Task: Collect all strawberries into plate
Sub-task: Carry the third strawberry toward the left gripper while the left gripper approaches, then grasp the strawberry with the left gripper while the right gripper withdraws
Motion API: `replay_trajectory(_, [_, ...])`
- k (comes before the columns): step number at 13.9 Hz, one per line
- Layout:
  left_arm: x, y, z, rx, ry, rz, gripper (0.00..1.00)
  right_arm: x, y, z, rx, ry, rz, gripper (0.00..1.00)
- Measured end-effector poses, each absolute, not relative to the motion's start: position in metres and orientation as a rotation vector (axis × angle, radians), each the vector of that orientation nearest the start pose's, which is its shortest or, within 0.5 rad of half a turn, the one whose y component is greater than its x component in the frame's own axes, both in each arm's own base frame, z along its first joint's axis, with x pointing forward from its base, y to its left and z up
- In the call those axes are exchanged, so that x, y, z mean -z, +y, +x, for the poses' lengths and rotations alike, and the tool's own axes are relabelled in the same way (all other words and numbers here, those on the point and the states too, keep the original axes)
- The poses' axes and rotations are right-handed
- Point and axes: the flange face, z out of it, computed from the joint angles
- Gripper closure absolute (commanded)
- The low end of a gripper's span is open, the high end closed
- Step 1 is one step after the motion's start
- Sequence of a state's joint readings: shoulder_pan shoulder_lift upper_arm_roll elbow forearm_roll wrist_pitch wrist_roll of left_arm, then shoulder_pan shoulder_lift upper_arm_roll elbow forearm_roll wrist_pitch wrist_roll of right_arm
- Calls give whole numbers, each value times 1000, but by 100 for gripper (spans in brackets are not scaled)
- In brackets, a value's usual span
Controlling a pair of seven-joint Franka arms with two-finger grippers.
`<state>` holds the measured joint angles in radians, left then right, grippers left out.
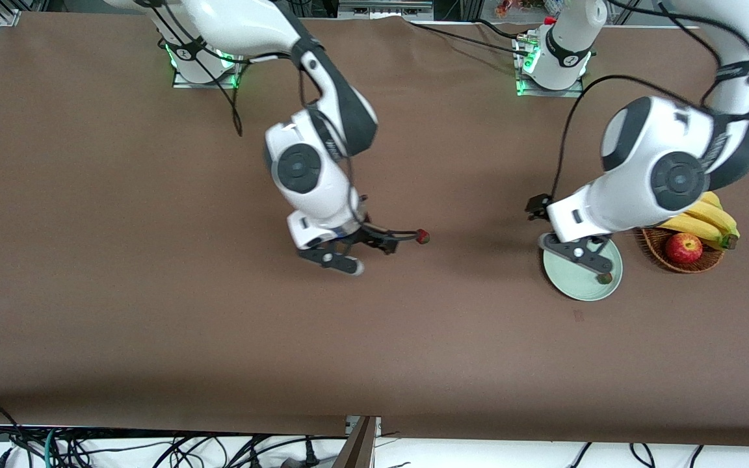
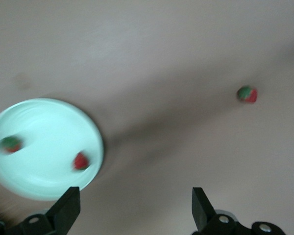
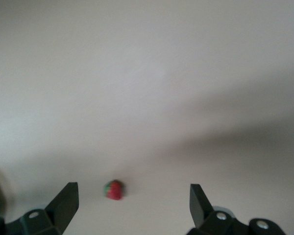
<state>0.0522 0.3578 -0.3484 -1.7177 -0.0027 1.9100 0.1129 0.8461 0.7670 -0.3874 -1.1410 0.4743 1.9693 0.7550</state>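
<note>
With two strawberries [image 2: 80,160] in the plate [image 1: 582,287] under the spread, empty left claw [image 1: 590,259], remains only the third berry [image 1: 422,236], lying on the counter [image 1: 121,273] by the wide-apart, empty right claw [image 1: 356,252].

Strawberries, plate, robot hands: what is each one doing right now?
Strawberry on the table: lying loose by the right gripper, not in the plate.
Two strawberries in the plate: resting inside it, apart from each other.
Plate: flat on the table beside the basket, holding two berries.
Right gripper: open, holding nothing, beside the loose strawberry.
Left gripper: open, holding nothing, over the plate.
Basket: holds bananas and an apple.
</note>
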Motion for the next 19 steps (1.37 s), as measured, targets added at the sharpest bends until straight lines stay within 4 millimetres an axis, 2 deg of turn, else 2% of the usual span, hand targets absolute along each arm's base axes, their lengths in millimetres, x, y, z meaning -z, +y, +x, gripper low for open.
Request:
replay_trajectory(1, [-360, -188, 603, -236, 615, -3192, 0, -398, 415, 633, -38, 501, -2913, 0])
replay_trajectory(3, [-334, -243, 583, -216, 521, -3208, 0, -426, 370, 643, -74, 463, -2964, 0])
replay_trajectory(5, [-317, -295, 562, -198, 445, -3222, 0, -447, 340, 643, -119, 423, -2992, 0])
replay_trajectory(7, [-295, -331, 546, -179, 373, -3241, 0, -462, 313, 639, -138, 363, -2989, 0])
replay_trajectory(9, [-262, -352, 536, -163, 343, -3223, 0, -479, 277, 633, -137, 292, -2994, 0])
replay_trajectory(12, [-217, -373, 522, -114, 307, -3166, 0, -502, 227, 613, -132, 191, -3019, 0])
replay_trajectory(16, [-183, -386, 510, -82, 285, -3131, 0, -510, 189, 592, -140, 129, -3029, 0])
replay_trajectory(17, [-178, -386, 509, -91, 277, -3130, 11, -511, 182, 589, -132, 118, -3041, 0])
replay_trajectory(18, [-174, -386, 509, -92, 276, -3132, 51, -512, 175, 588, -124, 97, -3046, 0])
replay_trajectory(19, [-173, -386, 509, -88, 277, -3134, 76, -512, 169, 588, -123, 76, -3041, 0])
